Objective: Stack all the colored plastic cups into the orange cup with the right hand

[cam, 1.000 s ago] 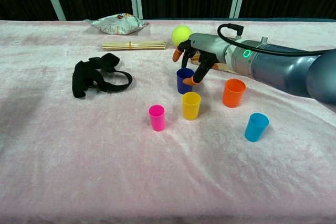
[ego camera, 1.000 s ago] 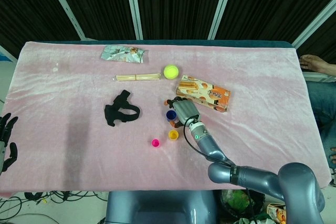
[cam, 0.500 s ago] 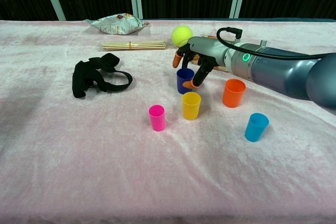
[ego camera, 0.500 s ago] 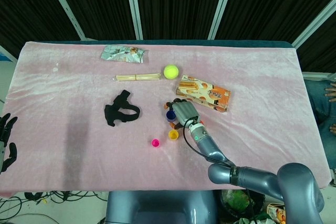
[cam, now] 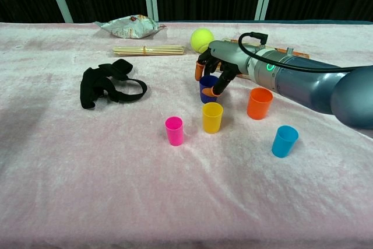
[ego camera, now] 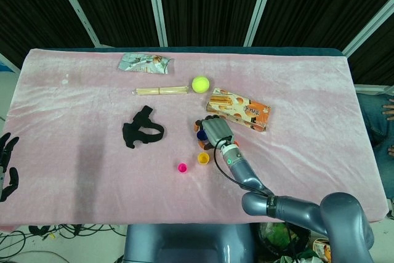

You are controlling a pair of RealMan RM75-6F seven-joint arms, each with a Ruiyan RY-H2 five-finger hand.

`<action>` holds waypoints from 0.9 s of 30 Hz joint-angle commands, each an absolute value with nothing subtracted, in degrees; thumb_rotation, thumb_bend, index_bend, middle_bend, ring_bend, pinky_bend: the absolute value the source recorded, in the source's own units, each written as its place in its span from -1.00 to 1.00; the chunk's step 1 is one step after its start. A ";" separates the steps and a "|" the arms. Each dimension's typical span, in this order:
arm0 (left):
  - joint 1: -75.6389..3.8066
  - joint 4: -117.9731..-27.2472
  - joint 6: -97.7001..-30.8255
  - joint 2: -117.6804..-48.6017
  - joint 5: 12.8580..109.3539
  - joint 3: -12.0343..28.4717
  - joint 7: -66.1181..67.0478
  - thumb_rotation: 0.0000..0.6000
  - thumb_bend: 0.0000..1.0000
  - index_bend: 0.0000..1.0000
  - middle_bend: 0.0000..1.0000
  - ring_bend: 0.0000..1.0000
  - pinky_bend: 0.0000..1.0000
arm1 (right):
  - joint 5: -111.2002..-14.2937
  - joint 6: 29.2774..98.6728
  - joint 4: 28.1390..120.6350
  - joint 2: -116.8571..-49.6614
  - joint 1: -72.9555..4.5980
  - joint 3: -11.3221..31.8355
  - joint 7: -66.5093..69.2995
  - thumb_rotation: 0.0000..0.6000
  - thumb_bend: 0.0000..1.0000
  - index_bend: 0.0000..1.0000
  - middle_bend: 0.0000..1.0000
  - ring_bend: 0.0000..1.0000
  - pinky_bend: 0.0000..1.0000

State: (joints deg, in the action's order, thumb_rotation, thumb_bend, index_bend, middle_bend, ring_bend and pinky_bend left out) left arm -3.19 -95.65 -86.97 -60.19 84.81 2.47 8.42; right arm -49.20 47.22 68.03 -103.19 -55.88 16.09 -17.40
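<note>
My right hand (cam: 217, 69) is lowered over the dark blue cup (cam: 206, 93), which stands on the pink cloth. Its orange-tipped fingers (cam: 199, 73) pinch the cup's rim from the left and from the front. In the head view the right hand (ego camera: 215, 131) covers most of that blue cup (ego camera: 199, 135). The orange cup (cam: 259, 103) stands just right of the hand, upright. A yellow cup (cam: 212, 117) stands in front of the blue one, a pink cup (cam: 174, 130) further left and a light blue cup (cam: 284, 141) at the front right. My left hand (ego camera: 6, 167) hangs off the table's left edge, fingers apart, holding nothing.
A black strap (cam: 108, 86) lies to the left. At the back are a bundle of wooden sticks (cam: 148, 50), a snack bag (cam: 132, 26), a yellow-green ball (cam: 201, 39) and an orange snack box (ego camera: 239, 109) close behind the right hand.
The right hand has sunk a little onto the dark blue cup and its fingers have closed in on the rim. The blue cup has shifted slightly right; the other cups and the left hand have not moved.
</note>
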 commanded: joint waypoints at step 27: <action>-3.10 -95.89 -87.10 -60.03 84.62 2.60 8.20 1.00 0.41 -0.86 -0.98 -1.00 -0.94 | -48.49 51.55 98.85 -78.52 -49.78 12.34 -23.63 1.00 -0.34 -0.05 -0.04 -0.50 -0.58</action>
